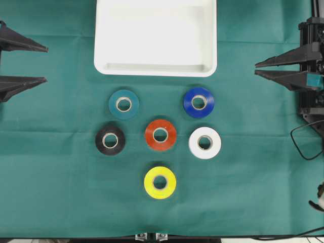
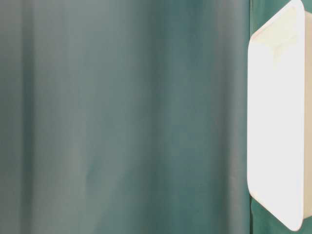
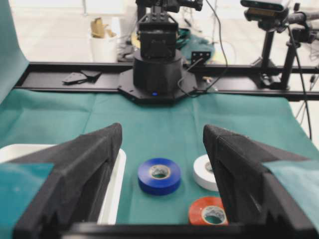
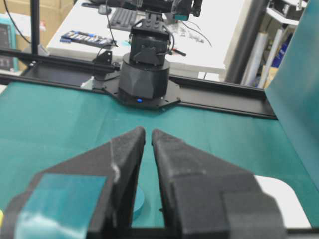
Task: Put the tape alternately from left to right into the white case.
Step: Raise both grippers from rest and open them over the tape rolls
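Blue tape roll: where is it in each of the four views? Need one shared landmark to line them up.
Overhead exterior: blue tape roll, right of centre, just below the white case.
Table-level exterior: not in it; only green cloth and the case at the right edge.
Left wrist: lower centre, between the gripper fingers, which are apart from it.
Right wrist: not in it.
Shared landmark: the white case, in overhead, table-level and left wrist views.

Robotics lab, green-clothed table, black rail, camera stands, loose cables
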### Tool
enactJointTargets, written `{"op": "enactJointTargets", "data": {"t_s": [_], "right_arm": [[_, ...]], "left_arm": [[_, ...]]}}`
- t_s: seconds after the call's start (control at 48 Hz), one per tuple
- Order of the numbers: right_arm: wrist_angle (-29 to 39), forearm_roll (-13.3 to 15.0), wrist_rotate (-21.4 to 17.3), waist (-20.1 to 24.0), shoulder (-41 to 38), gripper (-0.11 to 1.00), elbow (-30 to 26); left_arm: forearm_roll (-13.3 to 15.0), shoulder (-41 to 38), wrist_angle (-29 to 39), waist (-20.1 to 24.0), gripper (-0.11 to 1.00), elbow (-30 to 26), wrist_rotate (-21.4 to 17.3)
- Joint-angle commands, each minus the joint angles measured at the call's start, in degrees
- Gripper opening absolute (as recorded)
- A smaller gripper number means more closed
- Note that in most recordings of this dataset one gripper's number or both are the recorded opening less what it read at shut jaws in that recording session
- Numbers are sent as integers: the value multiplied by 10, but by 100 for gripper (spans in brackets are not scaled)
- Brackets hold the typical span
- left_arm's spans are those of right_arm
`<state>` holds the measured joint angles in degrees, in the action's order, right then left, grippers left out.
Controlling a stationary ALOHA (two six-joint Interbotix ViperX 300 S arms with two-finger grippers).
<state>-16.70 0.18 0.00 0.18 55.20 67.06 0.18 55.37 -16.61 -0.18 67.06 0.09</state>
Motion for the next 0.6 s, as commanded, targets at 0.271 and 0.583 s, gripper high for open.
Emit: {"op": "enactJointTargets", "data": {"t_s": [0.271, 0.583], "right_arm": [[20, 0, -5, -2, -3, -2, -2], [22, 0, -5, -7, -3, -2, 0]], "left_arm": [[11, 5, -4, 0, -9, 7, -3], [12, 0, -4, 0, -10, 17, 1]]}}
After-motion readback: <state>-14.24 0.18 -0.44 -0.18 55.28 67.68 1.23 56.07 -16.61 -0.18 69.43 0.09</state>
